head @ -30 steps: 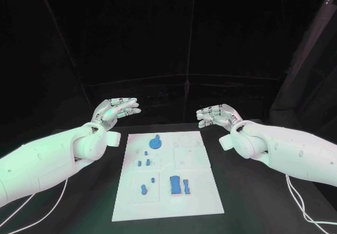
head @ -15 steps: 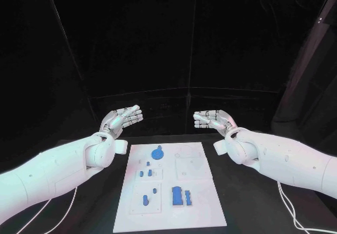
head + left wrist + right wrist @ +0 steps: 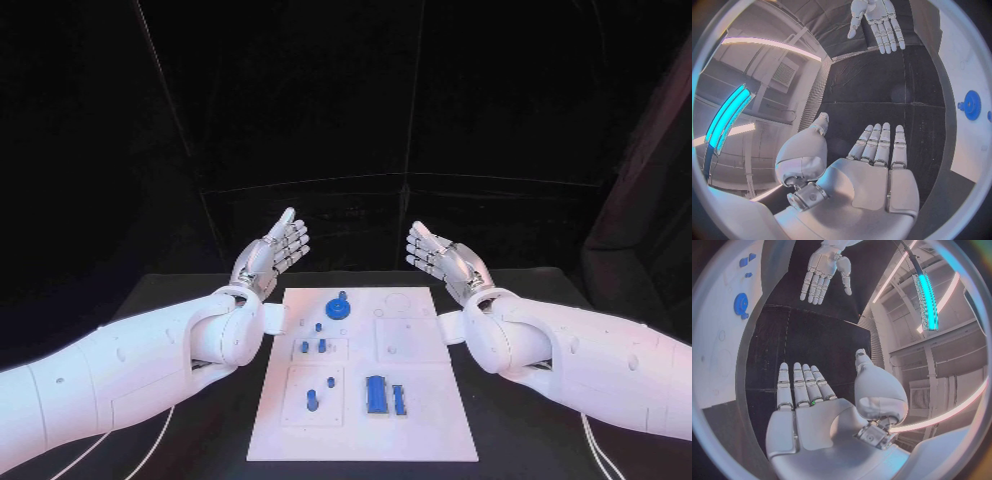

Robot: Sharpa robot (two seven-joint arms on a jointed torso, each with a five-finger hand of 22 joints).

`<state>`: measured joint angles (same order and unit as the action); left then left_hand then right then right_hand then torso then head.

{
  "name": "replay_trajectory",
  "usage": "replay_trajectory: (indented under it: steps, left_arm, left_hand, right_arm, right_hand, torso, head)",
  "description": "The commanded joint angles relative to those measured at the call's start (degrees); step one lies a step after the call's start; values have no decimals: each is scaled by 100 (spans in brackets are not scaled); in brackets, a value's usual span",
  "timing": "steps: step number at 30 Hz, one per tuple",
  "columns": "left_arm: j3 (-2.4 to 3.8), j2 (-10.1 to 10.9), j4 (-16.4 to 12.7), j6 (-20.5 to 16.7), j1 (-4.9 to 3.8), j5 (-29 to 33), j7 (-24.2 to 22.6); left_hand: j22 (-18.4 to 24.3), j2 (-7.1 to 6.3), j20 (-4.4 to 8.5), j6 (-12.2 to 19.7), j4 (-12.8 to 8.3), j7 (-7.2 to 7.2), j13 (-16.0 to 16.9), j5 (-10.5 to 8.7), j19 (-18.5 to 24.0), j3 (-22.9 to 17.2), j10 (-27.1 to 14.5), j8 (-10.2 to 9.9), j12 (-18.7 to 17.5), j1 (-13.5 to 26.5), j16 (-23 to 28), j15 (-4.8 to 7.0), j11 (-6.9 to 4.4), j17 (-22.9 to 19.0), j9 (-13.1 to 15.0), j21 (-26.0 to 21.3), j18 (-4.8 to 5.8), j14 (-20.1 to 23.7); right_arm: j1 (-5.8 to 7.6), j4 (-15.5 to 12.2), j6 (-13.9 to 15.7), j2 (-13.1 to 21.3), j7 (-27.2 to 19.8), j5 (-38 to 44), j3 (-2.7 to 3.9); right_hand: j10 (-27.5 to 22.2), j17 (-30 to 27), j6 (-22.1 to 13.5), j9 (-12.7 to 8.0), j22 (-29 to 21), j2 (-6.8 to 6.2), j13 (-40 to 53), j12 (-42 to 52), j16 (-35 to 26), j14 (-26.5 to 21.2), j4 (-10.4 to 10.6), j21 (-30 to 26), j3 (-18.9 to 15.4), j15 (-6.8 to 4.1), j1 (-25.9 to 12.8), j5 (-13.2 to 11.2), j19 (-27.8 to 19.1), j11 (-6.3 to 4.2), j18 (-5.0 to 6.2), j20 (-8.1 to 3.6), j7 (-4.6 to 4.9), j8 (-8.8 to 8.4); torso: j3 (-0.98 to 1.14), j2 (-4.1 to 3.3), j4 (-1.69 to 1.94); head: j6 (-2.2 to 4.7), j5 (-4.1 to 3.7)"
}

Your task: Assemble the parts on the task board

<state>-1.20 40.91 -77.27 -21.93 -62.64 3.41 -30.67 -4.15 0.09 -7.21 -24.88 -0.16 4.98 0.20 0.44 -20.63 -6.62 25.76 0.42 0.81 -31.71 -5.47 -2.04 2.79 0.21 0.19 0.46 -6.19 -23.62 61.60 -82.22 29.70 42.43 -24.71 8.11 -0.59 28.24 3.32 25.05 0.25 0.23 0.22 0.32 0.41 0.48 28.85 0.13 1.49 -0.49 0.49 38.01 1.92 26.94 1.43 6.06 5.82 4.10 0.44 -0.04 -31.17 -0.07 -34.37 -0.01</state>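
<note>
I am seeing fingers of silver left hand [image 3: 271, 252] and silver right hand [image 3: 441, 260] stretching out straight, side by side, holding nothing, floating past far edge of white flat task board [image 3: 433, 430]. Small blue parts [image 3: 378, 394] lying on board between arms; round blue gear [image 3: 339, 308] sitting near far end. Cannot tell which parts are seated, so cannot judge how much is done or left.

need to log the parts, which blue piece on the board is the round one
The round blue part at the task board's far end, between the two raised hands; the other blue pieces nearer the robot are small pegs or long blocks.

Two smooth white arms end in rounded wrists; the left hand [image 3: 271, 252] and right hand [image 3: 441, 258] have silver segmented fingers [image 3: 877, 145]; thin white cables trail beneath.
</note>
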Motion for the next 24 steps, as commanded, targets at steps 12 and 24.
replay_trajectory:
  steps: [12, 24]
  left_arm:
    - [119, 376, -1259, -2208, 246, -340, 87]
    - [120, 378, -1268, -2218, 248, -341, 88]
  left_hand:
    - [415, -9, 721, 1420, 16, -498, -20, -44, 1171, 662, -1470, -42, -81, 1809, 547, 204, -279, -21, -19, -46, 619, 1348]
    - [415, -9, 721, 1845, 16, -498, -20, -44, 1510, 662, -1907, -42, -81, 2346, 547, 204, -279, -21, -19, -46, 619, 1749]
  right_arm:
    - [-144, -773, 1441, 226, -508, -811, 59]
    - [-144, -773, 1441, 226, -508, -811, 59]
  right_hand:
    - [-1604, -332, -1424, -25, -23, -22, -32, -41, -48, -1637, -13, -149, 49, -49, -2160, -192, -1527, -143, -606, -582, -410, -44]
    - [-2088, -332, -1850, -25, -23, -22, -32, -41, -48, -2132, -13, -149, 49, -49, -2803, -192, -1987, -143, -606, -582, -410, -44]
  torso:
    - [4, -1, 7]
    - [4, -1, 7]
  head:
    - [-1, 1]
    - [-1, 1]
